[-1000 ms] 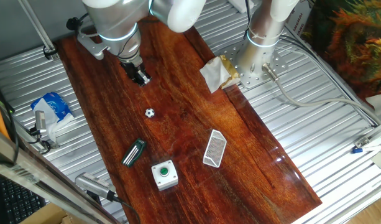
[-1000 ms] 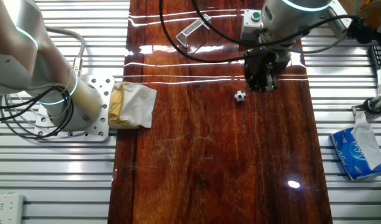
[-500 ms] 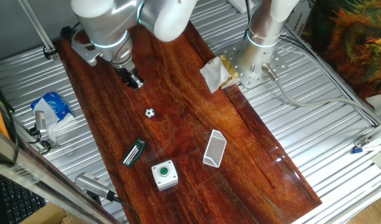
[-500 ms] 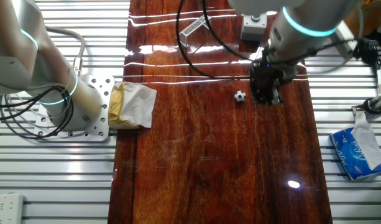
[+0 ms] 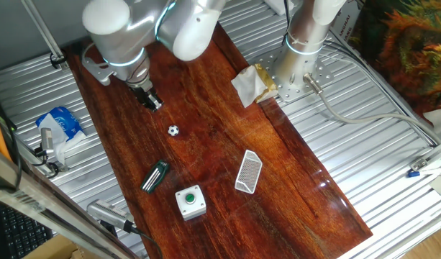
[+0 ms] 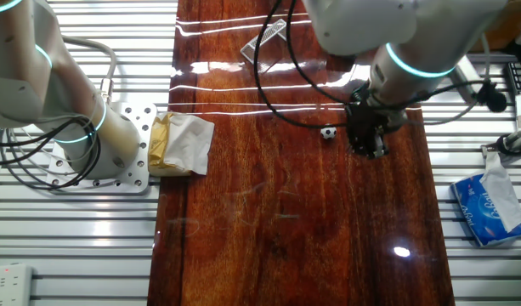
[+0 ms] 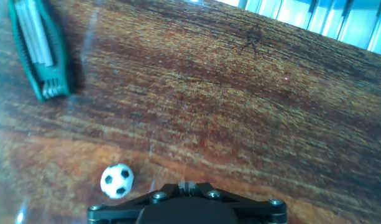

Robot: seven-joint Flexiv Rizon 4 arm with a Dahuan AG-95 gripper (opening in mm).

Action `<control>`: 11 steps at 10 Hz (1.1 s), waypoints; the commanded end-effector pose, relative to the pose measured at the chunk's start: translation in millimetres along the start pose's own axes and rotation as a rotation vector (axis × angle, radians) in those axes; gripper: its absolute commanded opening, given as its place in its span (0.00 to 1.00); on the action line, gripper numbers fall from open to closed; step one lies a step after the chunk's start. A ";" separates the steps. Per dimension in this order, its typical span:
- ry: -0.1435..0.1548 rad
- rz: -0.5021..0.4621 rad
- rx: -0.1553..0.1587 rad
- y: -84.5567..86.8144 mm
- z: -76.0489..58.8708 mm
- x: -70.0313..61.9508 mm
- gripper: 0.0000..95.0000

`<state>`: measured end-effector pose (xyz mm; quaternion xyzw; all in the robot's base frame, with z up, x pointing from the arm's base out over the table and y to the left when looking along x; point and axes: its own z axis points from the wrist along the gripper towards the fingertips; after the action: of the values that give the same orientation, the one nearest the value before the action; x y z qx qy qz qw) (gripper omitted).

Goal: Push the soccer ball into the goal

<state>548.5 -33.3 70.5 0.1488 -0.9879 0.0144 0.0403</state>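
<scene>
Two opposite high views; one close above table (image 5: 227, 137).

Robot lab bench. Dark wood board (image 5: 227, 144) laid over a ribbed aluminium table (image 5: 364, 129), arm base bolted to a drilled metal plate (image 6: 116, 149) with cables (image 5: 349, 115) trailing off. Power strip (image 6: 9, 279) at the edge, tissue pack (image 6: 489, 208) and small test props like a green-button box (image 5: 191, 201).
</scene>
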 end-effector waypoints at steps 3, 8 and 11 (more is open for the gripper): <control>0.003 -0.064 -0.029 19.8 19.5 2.6 0.00; 0.000 -0.174 0.016 22.2 33.4 2.5 0.00; -0.005 -0.078 0.004 23.5 40.7 1.1 0.00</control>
<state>538.5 -12.2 28.3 0.2402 -0.9695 0.0301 0.0388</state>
